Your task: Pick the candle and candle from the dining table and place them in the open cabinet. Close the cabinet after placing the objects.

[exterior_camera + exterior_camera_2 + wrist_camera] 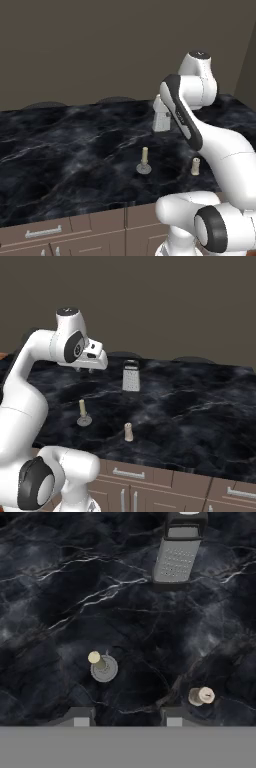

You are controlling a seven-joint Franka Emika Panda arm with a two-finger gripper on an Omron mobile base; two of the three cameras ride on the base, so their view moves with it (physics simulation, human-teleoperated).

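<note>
The slim cream candle (144, 156) (82, 407) (94, 658) stands upright on its round grey dish on the black marble dining table (60, 150) (200, 406) (50, 587), near the front edge. To its right stands the short bare candle stub (195, 166) (128, 432) (201, 696). My gripper (84, 370) (128, 718) hangs well above the table, behind and over the two candles, pointing down. It is open with nothing between its fingers. The cabinet is in view.
A silver-grey box grater (161, 119) (131, 376) (177, 557) stands farther back on the table, behind the candles. Brown drawer fronts with silver handles (43, 232) (129, 473) run below the table's front edge. A plain dark wall rises behind the table.
</note>
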